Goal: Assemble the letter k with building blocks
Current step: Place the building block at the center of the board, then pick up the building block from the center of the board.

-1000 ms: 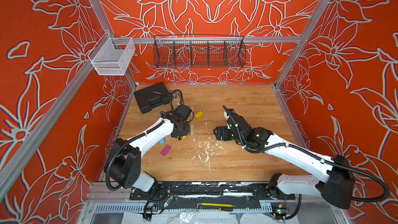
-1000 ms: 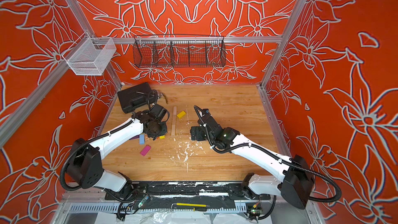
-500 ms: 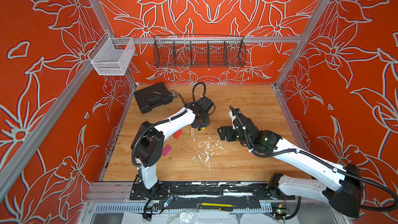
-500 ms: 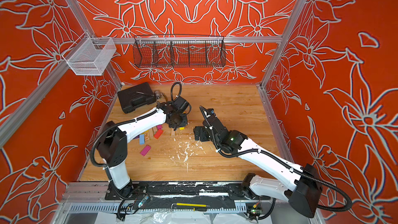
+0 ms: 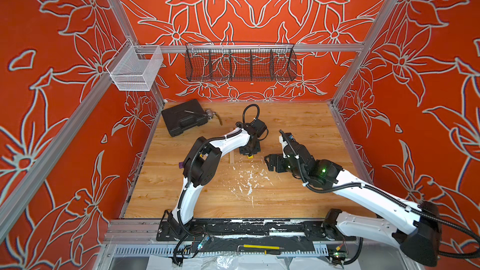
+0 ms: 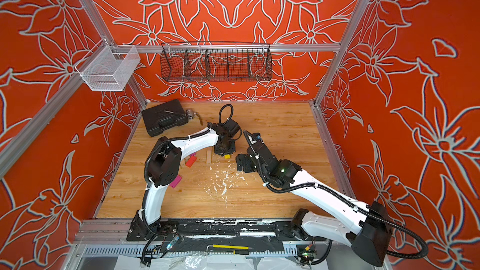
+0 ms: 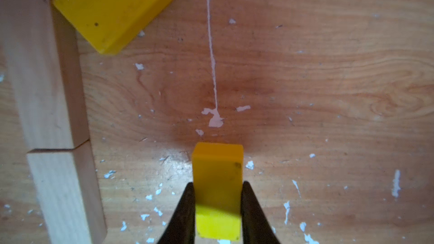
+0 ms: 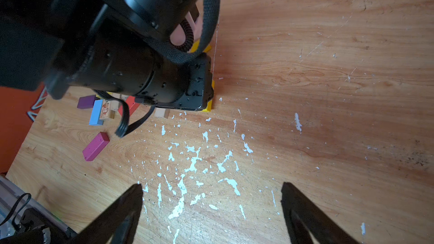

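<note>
The left pincer (image 7: 217, 184) is clamped on one yellow block (image 7: 217, 165), a jaw on each long side. It holds the block level just right of a line of pale wooden bars (image 7: 42, 66) laid end to end near the middle of the desk (image 5: 298, 125) (two seams show in that line, so three pieces are in sight). I cannot tell whether the block's underside touches the wood. A second yellow block (image 7: 117, 8) lies flat and skewed on the far side, one corner at the pale line. The right pincer (image 8: 211, 187) hangs spread wide with nothing between its jaws, above the white paint flecks (image 8: 192, 163), right of the left one and apart from it. Left of the pale line, the right wrist view shows five loose blocks. One purple block (image 8: 87, 102), one light blue block (image 8: 96, 113), one printed pale block (image 8: 106, 111) and one red block (image 8: 130, 106) are huddled together. One magenta block (image 8: 96, 146) lies nearer, apart from them. One black case (image 5: 183, 120) sits in the far left corner. Two baskets hang above it, a white mesh basket (image 5: 135, 71) and a black wire basket (image 5: 240, 62).
</note>
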You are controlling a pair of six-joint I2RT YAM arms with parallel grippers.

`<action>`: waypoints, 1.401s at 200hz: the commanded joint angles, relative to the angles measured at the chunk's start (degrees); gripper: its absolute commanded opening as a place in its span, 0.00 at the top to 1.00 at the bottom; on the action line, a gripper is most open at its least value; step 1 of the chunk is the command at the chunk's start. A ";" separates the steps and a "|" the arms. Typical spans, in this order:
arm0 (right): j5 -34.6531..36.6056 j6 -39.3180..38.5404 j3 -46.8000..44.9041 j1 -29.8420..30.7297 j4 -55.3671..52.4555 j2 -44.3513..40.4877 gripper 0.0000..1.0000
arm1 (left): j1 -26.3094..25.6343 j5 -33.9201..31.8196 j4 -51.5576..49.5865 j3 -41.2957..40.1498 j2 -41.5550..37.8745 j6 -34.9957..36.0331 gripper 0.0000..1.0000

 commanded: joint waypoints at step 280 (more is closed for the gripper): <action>-4.77 -5.59 24.90 -3.70 -10.07 30.24 0.12 | 0.99 -2.95 6.66 -39.13 -73.06 38.31 0.33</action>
